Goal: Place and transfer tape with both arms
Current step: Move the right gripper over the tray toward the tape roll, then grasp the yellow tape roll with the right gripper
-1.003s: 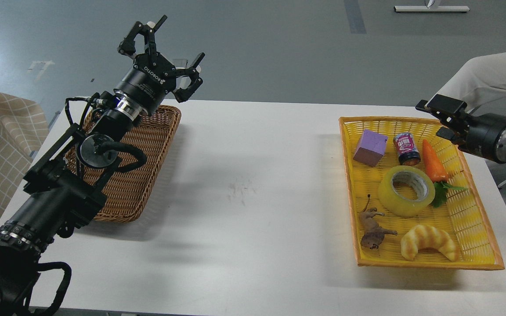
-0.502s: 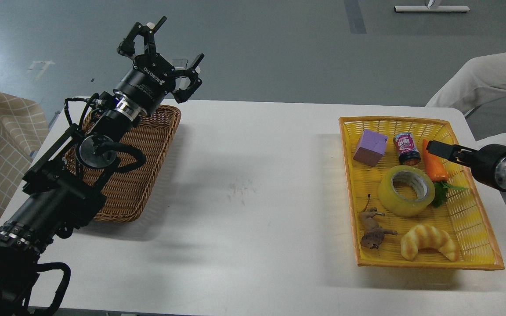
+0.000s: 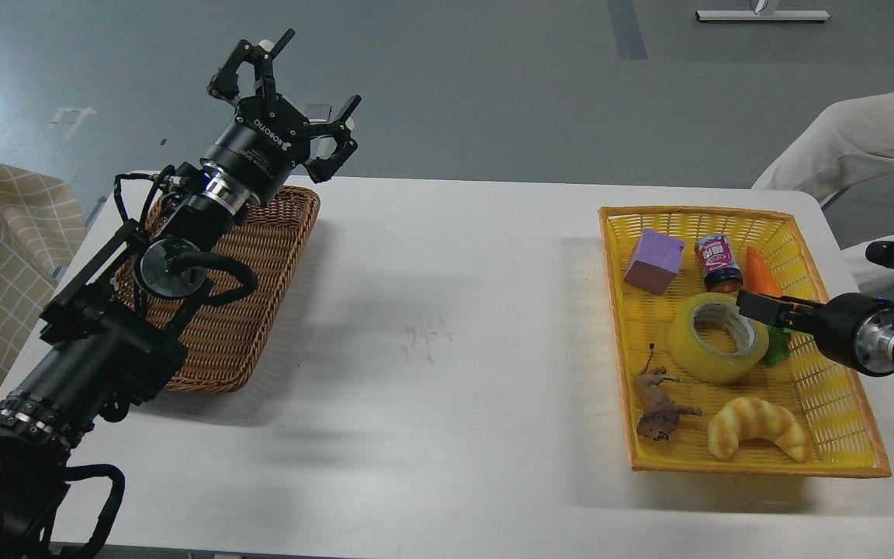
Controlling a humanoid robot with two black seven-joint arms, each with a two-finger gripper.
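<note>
The tape (image 3: 715, 338), a translucent yellow roll with a pale core, lies flat in the yellow basket (image 3: 843, 388) on the right. My right gripper (image 3: 757, 304) reaches in from the right edge and its tip sits over the roll's right rim. It is seen edge-on as one dark bar, so I cannot tell its fingers apart or whether it touches the tape. My left gripper (image 3: 292, 89) is open and empty, raised above the far end of the brown wicker basket (image 3: 261, 310).
The yellow basket also holds a purple block (image 3: 653, 261), a small can (image 3: 718, 263), a toy carrot (image 3: 761, 273), a toy animal (image 3: 658, 404) and a croissant (image 3: 757, 428). A person's pale trouser leg is at the far right. White tabletop (image 3: 447, 310) lies between the baskets.
My right gripper has come down and leftward from above the basket's far right corner to the tape's right rim. The left arm has not moved.
</note>
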